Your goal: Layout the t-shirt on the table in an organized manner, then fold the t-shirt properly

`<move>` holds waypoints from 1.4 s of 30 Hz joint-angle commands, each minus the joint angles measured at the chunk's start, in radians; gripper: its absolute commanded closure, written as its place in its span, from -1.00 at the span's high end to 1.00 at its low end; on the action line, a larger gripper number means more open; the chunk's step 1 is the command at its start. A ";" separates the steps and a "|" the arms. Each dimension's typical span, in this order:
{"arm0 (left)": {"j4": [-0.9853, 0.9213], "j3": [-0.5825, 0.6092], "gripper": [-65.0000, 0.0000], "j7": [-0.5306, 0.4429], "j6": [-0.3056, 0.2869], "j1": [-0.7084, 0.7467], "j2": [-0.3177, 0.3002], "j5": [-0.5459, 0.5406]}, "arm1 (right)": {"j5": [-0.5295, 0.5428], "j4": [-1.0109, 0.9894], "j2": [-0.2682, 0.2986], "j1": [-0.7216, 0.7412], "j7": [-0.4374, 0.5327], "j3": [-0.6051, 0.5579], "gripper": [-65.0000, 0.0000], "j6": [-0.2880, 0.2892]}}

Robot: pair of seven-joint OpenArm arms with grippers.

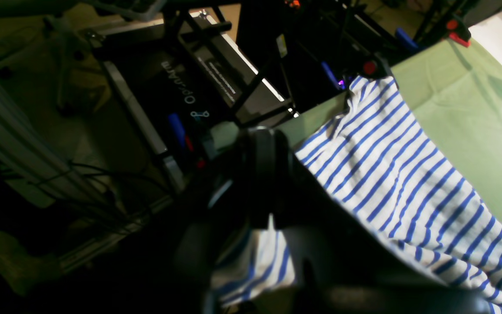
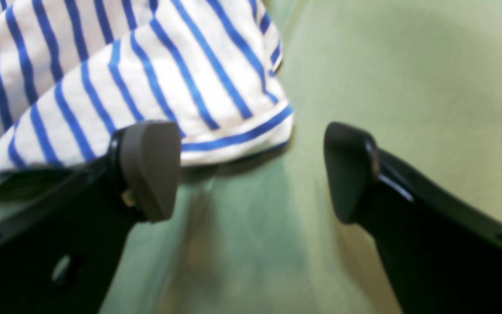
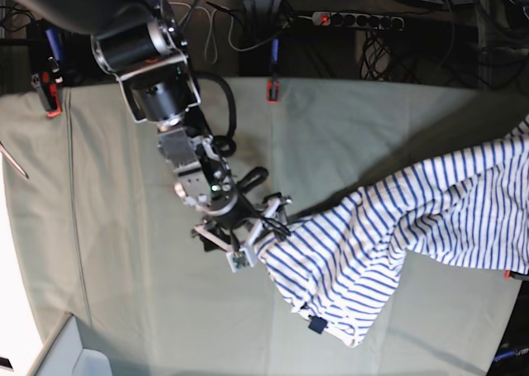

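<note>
Red clamps (image 3: 271,89) are seen pinning the green cloth at the worktop (image 3: 124,268) far edge, with a power strip (image 3: 355,18) behind. The t-shirt (image 3: 372,235) is stretched in a long band from the right gripper (image 3: 252,242) near centre toward the right edge, with the navy label (image 3: 315,325) at the near hem. Right jaws are spread wide and empty beside the hem. The left gripper (image 1: 268,235) is clamped shut on the t-shirt at the edge
</note>
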 commanded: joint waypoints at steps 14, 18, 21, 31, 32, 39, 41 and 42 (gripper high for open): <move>0.031 -0.009 -1.00 -0.027 -0.003 0.034 0.060 -0.001 | 0.006 -0.081 -0.043 0.087 0.030 -0.002 0.61 0.016; 0.031 -0.009 -1.00 -0.027 -0.003 0.037 0.075 -0.001 | 0.006 -0.158 -0.060 0.094 0.030 -0.008 0.61 0.018; 0.031 -0.009 -1.00 -0.027 -0.003 0.045 0.075 -0.001 | 0.006 -0.168 -0.060 0.094 0.032 -0.009 0.61 0.018; 0.031 -0.009 -1.00 -0.027 -0.003 0.049 0.072 -0.001 | 0.006 -0.233 -0.060 0.104 0.167 -0.003 0.61 0.010; 0.030 -0.009 -1.00 -0.027 -0.003 0.049 0.072 -0.001 | 0.006 -0.253 -0.060 0.109 0.188 0.000 0.61 0.001; 0.030 -0.009 -1.00 -0.027 -0.003 0.051 0.067 -0.001 | 0.006 -0.282 -0.060 0.123 0.234 0.000 0.61 -0.008; 0.024 -0.009 -1.00 -0.027 -0.003 0.049 0.064 -0.001 | 0.006 -0.282 -0.060 0.123 0.236 -0.006 0.61 -0.005; 0.024 -0.007 -1.00 -0.027 -0.003 0.048 0.064 -0.001 | 0.006 -0.282 -0.060 0.123 0.236 -0.008 0.61 -0.005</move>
